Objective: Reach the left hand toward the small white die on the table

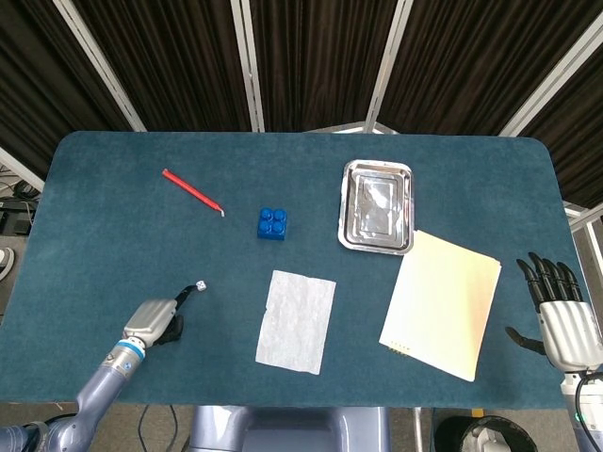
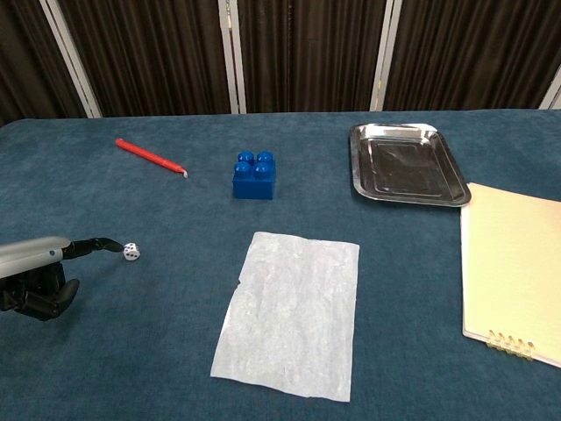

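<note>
The small white die (image 1: 201,285) (image 2: 131,252) lies on the blue table cloth (image 1: 113,235), left of centre. My left hand (image 1: 155,320) (image 2: 39,267) sits low at the near left with one finger stretched toward the die and the others curled under. Its fingertip (image 2: 114,244) stops just short of the die, with a small gap between them. It holds nothing. My right hand (image 1: 561,315) hangs over the table's right end with its fingers spread, seen only in the head view.
A white paper sheet (image 2: 294,311) lies right of the die. Farther back are a blue brick (image 2: 253,175) and a red pen (image 2: 151,157). A steel tray (image 2: 407,164) and a yellow notebook (image 2: 517,267) occupy the right side.
</note>
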You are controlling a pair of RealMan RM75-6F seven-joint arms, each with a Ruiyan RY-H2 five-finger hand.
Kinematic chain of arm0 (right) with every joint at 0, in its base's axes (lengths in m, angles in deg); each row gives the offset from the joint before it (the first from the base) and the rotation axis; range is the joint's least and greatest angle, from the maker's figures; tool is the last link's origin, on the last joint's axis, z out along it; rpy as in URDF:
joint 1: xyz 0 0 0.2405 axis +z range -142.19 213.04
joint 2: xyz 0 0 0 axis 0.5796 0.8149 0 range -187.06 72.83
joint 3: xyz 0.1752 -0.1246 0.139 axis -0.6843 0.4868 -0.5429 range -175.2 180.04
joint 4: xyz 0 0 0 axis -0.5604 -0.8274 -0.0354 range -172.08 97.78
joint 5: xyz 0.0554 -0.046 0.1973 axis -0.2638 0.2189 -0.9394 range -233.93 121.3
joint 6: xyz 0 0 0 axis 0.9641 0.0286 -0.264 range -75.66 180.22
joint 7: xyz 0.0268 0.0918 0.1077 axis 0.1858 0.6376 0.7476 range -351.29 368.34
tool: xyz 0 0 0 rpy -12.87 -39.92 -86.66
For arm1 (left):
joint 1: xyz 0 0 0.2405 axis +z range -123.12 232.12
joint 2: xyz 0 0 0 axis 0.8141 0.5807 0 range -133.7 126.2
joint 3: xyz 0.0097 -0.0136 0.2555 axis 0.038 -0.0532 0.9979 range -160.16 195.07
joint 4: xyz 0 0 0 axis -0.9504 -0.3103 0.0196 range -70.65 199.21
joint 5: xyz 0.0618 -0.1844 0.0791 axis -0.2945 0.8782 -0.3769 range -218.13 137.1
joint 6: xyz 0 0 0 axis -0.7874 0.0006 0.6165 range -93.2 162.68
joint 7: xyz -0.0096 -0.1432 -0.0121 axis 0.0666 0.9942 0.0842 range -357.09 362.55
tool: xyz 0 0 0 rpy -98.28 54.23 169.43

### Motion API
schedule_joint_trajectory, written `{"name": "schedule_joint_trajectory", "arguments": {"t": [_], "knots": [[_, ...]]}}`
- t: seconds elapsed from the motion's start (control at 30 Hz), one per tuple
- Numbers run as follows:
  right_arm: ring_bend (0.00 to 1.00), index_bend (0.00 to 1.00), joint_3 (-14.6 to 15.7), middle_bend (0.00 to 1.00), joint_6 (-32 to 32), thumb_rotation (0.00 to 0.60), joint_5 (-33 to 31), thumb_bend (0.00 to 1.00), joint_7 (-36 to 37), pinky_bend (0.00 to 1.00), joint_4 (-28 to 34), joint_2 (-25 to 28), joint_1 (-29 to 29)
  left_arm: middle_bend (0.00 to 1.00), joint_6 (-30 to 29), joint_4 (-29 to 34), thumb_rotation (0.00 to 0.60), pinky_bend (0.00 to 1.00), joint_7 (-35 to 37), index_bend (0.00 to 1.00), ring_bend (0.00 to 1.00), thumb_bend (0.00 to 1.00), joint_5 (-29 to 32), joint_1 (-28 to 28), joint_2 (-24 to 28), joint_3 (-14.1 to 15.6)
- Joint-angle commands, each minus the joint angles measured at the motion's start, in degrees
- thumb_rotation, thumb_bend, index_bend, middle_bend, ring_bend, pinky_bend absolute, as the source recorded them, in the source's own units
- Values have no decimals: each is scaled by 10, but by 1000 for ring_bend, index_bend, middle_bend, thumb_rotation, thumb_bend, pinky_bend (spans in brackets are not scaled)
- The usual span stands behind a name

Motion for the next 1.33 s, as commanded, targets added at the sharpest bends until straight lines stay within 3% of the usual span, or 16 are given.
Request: {"name": "schedule_joint_trajectory", "arguments": {"t": [0.03, 0.2, 0.4, 0.67, 0.8, 0.83, 0.87, 0.9, 0.93, 0.97, 1.0, 1.03, 1.17, 1.33], "knots": [[0, 0, 0, 0, 0, 600, -1, 0, 1, 0, 0, 0, 0, 1000, 2, 0, 600, 1000, 2, 0, 974, 865, 9, 2, 3, 3], [0, 0, 1, 0, 2, 600, 2, 0, 2, 0, 2, 2, -1, 1000, 32, 4, 600, 1000, 28, 0, 973, 863, 25, 1, 24, 7], [0, 0, 2, 0, 5, 600, 7, 0, 3, 0, 5, 3, -1, 1000, 7, 14, 600, 1000, 65, 0, 968, 864, 4, 23, 44, 8], [0, 0, 3, 0, 9, 600, 13, 0, 10, 0, 8, 7, -1, 1000, -98, 54, 600, 1000, 113, 0, 966, 864, -74, 72, 86, -2], [0, 0, 3, 0, 14, 600, 20, 0, 15, 0, 13, 10, -1, 972, -187, 92, 600, 1000, 104, 0, 927, 854, -119, 98, 121, -17], [0, 0, 4, 0, 16, 600, 22, 0, 16, 0, 13, 11, -2, 909, -214, 103, 600, 971, 96, 0, 857, 774, -133, 107, 130, -21], [0, 0, 4, 0, 16, 600, 23, 0, 18, 0, 14, 12, -2, 768, -231, 108, 600, 821, 92, 0, 708, 595, -144, 112, 135, -22], [0, 0, 5, 0, 17, 600, 24, 0, 19, 0, 14, 12, -2, 625, -258, 110, 600, 643, 88, 0, 552, 437, -166, 121, 142, -23], [0, 0, 5, 0, 17, 600, 25, 0, 20, 0, 14, 13, -2, 367, -276, 109, 600, 345, 88, 0, 301, 205, -183, 127, 146, -23], [0, 0, 5, 0, 17, 600, 26, 0, 20, 0, 15, 13, -2, 152, -294, 106, 600, 106, 93, 0, 106, 58, -206, 136, 154, -17], [0, 0, 6, 0, 17, 600, 27, 0, 21, 0, 16, 14, -2, 58, -303, 102, 600, 23, 100, 0, 27, 14, -222, 143, 161, -11], [0, 0, 6, 0, 18, 600, 28, 0, 20, 0, 16, 14, -2, 1, -312, 98, 600, 0, 103, 0, 0, 0, -233, 150, 169, -7], [0, 0, 8, 0, 22, 600, 32, 0, 20, 0, 16, 15, -4, 0, -350, 80, 600, 0, 100, 0, 0, 0, -260, 175, 182, 2], [0, 0, 8, 0, 24, 600, 27, 0, 26, 0, 11, 16, -7, 0, -348, 62, 600, 0, 115, 0, 0, 0, -266, 185, 184, 6]]}}
